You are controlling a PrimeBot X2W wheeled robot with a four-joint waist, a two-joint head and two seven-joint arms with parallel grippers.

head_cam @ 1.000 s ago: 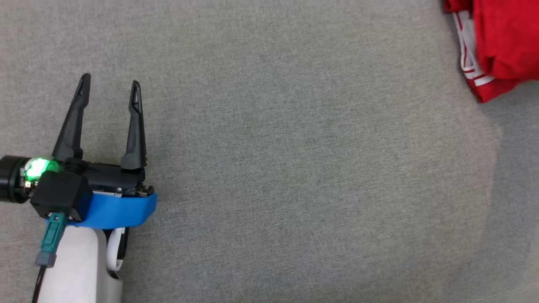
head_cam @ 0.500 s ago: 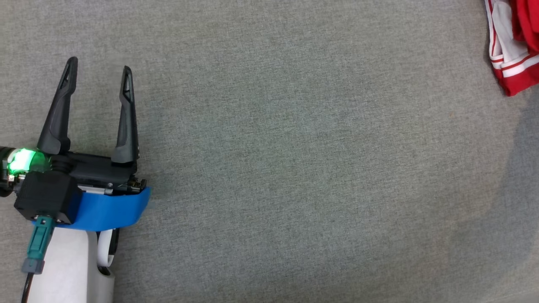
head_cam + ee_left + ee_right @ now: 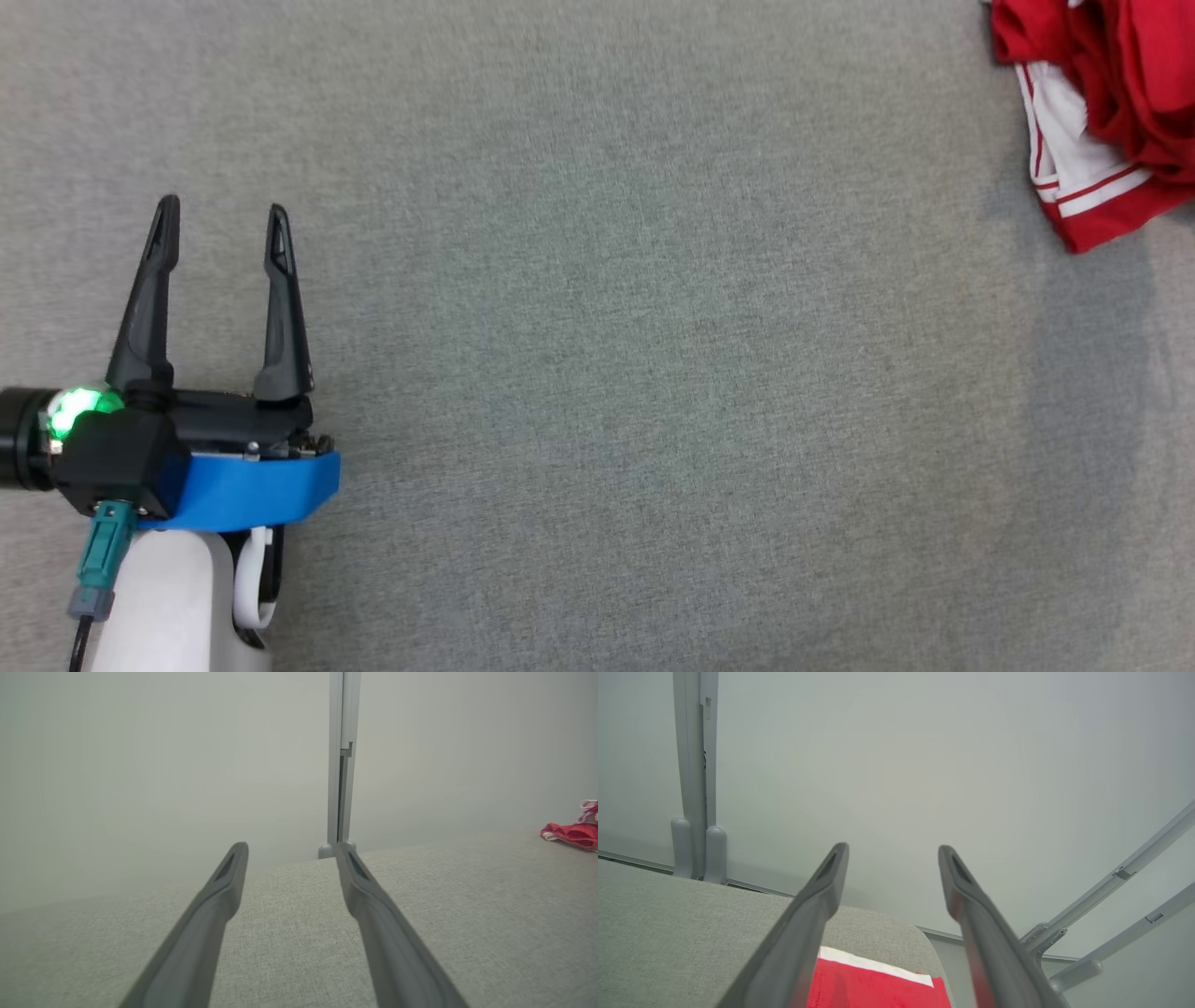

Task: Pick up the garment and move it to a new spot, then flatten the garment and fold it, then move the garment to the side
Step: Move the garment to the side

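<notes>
Most of the crumpled red fabric garment with white striped trim is cut off tbh. The head view's top and right edges chop it, so there's no telling what kind of garment it is or how far the pile goes. From the left wrist it's just a small red lump far off to the right of the left gripper, running off the frame edge. From the right wrist you get a flat red patch with a white band below the right gripper, near the base of its fingers, partly hidden behind one finger and cropped at the bottom.

What does show is bunched, with deep folds and a white panel with thin red stripes on the side facing the left gripper. It lies on the grey woven cloth surface, well apart from that gripper. Both grippers are spread wide and holding nothing. The right one isn't touching the cloth.
</notes>
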